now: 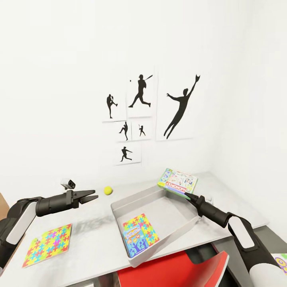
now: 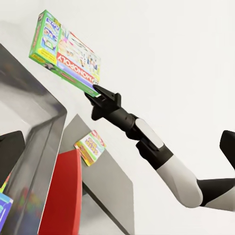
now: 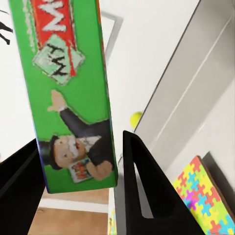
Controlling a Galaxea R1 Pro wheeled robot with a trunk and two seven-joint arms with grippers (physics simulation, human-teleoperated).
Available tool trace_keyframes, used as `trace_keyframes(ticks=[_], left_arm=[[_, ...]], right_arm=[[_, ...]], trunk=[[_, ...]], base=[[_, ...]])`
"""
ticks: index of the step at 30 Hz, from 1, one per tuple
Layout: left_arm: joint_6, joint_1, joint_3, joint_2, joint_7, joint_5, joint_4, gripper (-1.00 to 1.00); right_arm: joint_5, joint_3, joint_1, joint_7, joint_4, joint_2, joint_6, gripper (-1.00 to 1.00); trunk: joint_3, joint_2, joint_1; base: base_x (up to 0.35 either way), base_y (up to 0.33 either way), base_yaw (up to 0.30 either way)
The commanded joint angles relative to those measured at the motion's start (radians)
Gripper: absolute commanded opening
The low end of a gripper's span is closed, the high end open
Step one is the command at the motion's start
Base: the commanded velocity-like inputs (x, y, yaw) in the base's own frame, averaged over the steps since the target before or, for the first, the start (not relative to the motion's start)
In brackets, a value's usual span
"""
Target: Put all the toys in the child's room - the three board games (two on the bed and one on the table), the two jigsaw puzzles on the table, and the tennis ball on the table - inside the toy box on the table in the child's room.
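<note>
Green-edged and white-faced, the board game hung pinched by its near edge in the right tool, tilted above the far right corner of the toy box, where a puzzle and another game already lay. Levelling it and centring it over the bin before letting go looked wisest. The left tool hovered spread near the tennis ball on the bench.

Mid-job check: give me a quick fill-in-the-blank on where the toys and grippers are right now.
1. The right gripper is shut on the ____ game box.
2. The jigsaw puzzle inside the toy box lies underneath a ____.
3. The tennis ball rests on the ____, outside the toy box.
4. The left gripper holds ____.

Missing words: Monopoly; board game; table; nothing
</note>
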Motion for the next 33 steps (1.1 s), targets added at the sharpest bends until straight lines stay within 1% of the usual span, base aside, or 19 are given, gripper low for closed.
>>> trace_keyframes(ticks=[1,4,6,7,8,10,13,14,19,20,21,24,25,26,27,30,33], left_arm=[[0.005,-0.001,-0.002,0.0,-0.002,0.002,0.0,1.0],[0.005,-0.001,-0.001,-0.003,-0.003,-0.001,0.0,1.0],[0.005,-0.001,-0.002,-0.005,-0.002,-0.004,0.0,1.0],[0.005,-0.001,-0.002,-0.005,-0.002,-0.004,0.0,1.0],[0.005,-0.001,-0.002,-0.005,-0.002,-0.004,0.0,1.0],[0.005,-0.001,-0.002,-0.005,-0.002,-0.005,0.0,1.0],[0.005,-0.001,-0.002,-0.005,-0.001,-0.005,0.0,1.0],[0.005,-0.001,-0.002,-0.005,-0.001,-0.005,0.0,1.0],[0.005,-0.001,-0.003,-0.005,0.0,-0.005,0.0,1.0],[0.005,-0.001,-0.003,-0.005,0.001,-0.005,0.0,1.0],[0.005,-0.001,-0.003,-0.005,0.001,-0.005,0.0,1.0],[0.005,-0.001,-0.003,-0.005,0.002,-0.005,0.0,1.0],[0.005,-0.001,-0.003,-0.005,0.002,-0.005,0.0,1.0],[0.005,-0.001,-0.003,-0.004,0.002,-0.005,0.0,1.0],[0.005,-0.001,-0.003,-0.003,0.002,-0.005,0.0,1.0],[0.005,-0.001,-0.003,-0.001,0.002,-0.004,0.0,1.0],[0.005,-0.001,-0.003,0.0,0.001,-0.003,0.0,1.0]], right_arm=[[-0.001,-0.001,-0.001,-0.001,0.001,0.0,0.009,-1.0],[0.0,0.003,-0.005,-0.005,0.0,-0.004,0.043,-1.0],[0.002,0.003,-0.013,-0.009,-0.003,-0.01,0.112,-1.0],[0.002,0.002,-0.016,-0.01,-0.004,-0.019,0.144,-1.0],[0.002,0.002,-0.025,-0.012,-0.009,-0.043,0.181,-1.0],[0.002,0.003,-0.035,-0.022,-0.016,-0.079,0.213,-1.0],[0.001,0.003,-0.047,-0.066,-0.018,-0.11,0.248,-1.0],[-0.001,0.004,-0.059,-0.094,-0.017,-0.118,0.258,-1.0],[-0.002,0.012,-0.104,-0.154,-0.013,-0.125,0.258,-1.0],[-0.001,0.027,-0.111,-0.167,-0.011,-0.126,0.258,-1.0],[-0.001,0.052,-0.122,-0.184,-0.011,-0.126,0.258,-1.0],[-0.002,0.154,-0.167,-0.229,-0.002,-0.126,0.258,-1.0],[-0.002,0.17,-0.174,-0.234,0.0,-0.126,0.258,-1.0],[-0.003,0.21,-0.191,-0.243,0.004,-0.126,0.258,-1.0],[-0.003,0.232,-0.202,-0.246,0.004,-0.126,0.258,-1.0],[-0.002,0.272,-0.22,-0.251,0.006,-0.126,0.258,-1.0],[-0.002,0.29,-0.228,-0.254,0.01,-0.127,0.258,-1.0]], trunk=[[0.001,0.005,-0.003],[0.01,0.026,-0.015],[0.017,0.04,-0.023],[0.02,0.047,-0.026],[0.023,0.054,-0.03],[0.029,0.068,-0.038],[0.029,0.068,-0.038],[0.029,0.068,-0.038],[0.029,0.068,-0.038],[0.029,0.068,-0.038],[0.029,0.068,-0.038],[0.029,0.068,-0.038],[0.029,0.068,-0.038],[0.029,0.068,-0.038],[0.029,0.068,-0.038],[0.029,0.068,-0.038],[0.029,0.068,-0.038]], base=[[0.0,0.0,0.0],[0.0,0.0,0.0],[0.0,0.0,0.0],[0.0,0.0,0.0],[0.0,0.0,0.0],[0.0,0.0,0.0],[0.0,0.0,0.0],[0.0,0.0,0.0],[0.0,0.0,0.0],[0.0,0.0,0.0],[0.0,0.0,0.0],[0.0,0.0,0.0],[0.0,0.0,0.0],[0.0,0.0,0.0],[0.0,0.0,0.0],[0.0,0.0,0.0],[0.0,0.0,0.0]])
